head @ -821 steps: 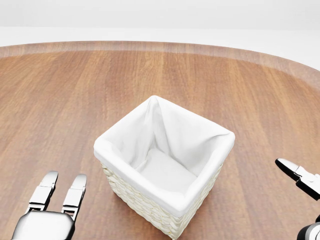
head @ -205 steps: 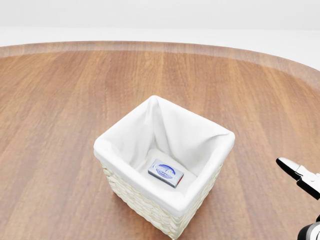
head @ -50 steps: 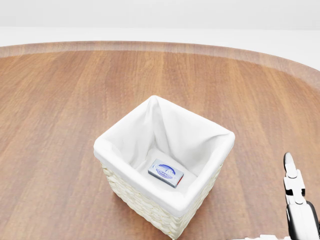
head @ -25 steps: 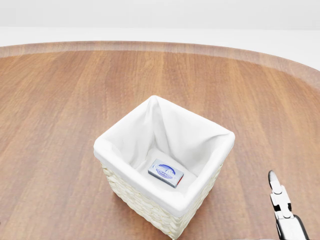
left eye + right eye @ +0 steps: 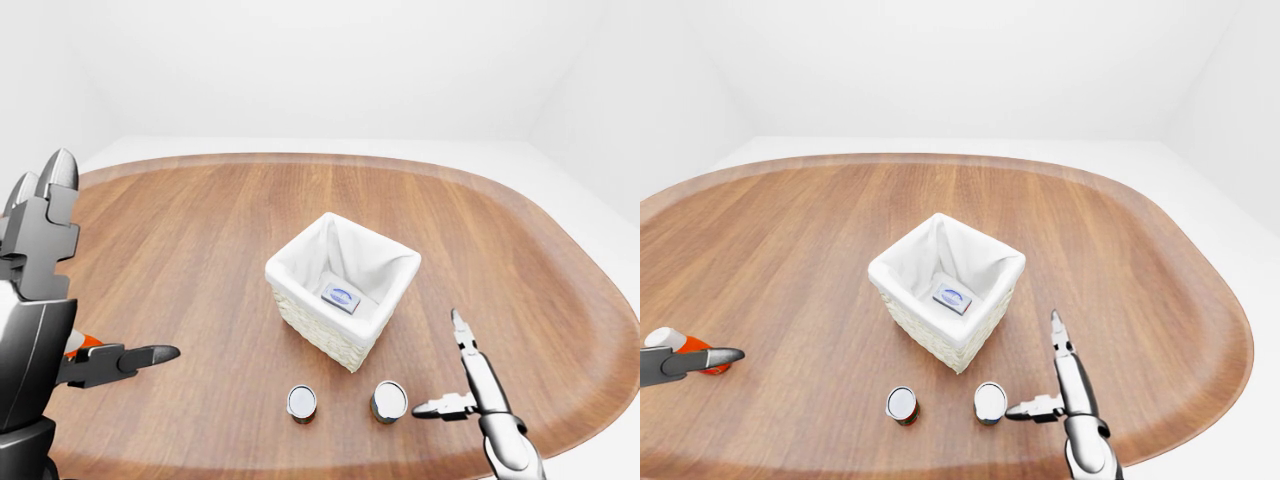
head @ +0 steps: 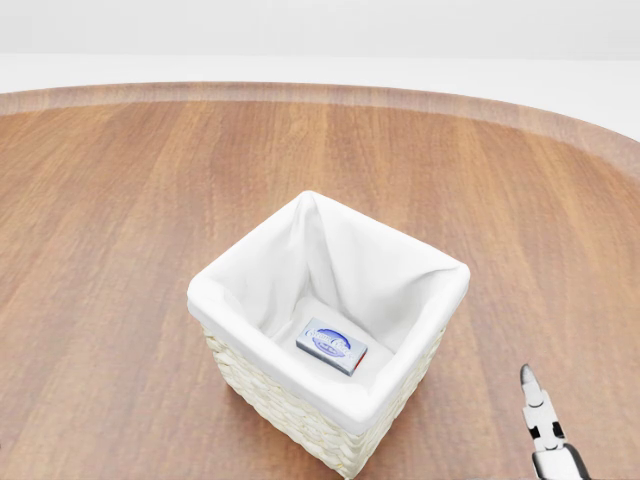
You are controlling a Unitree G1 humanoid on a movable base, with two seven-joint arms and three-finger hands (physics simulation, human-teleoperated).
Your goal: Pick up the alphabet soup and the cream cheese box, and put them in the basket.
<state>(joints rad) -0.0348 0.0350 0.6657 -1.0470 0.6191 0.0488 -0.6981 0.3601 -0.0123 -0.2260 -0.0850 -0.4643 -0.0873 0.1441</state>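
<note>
The woven basket [image 6: 420, 375] with a white cloth liner stands mid-table. The cream cheese box [image 6: 332, 345], blue and white, lies flat on its floor. Two small cans stand below the basket in the eye views: the left can [image 5: 902, 405] has a reddish side and the right can [image 5: 990, 402] a darker one. I cannot tell which is the alphabet soup. My right gripper [image 5: 1032, 365] is open just right of the right can, thumb pointing at it, not touching. At the far left my left gripper [image 5: 110, 265] is raised and open, holding nothing.
An orange-red bottle with a white cap [image 5: 682, 345] stands at the table's left edge, behind my left thumb [image 5: 700, 358]. The oval wooden table [image 5: 200, 230] ends in a rounded rim close below the cans. White floor surrounds it.
In the head view my right hand's fingertip has slid left and down over the last second. The basket, empty in the oldest frame, now holds the cream cheese box, and my left hand has left the head view.
</note>
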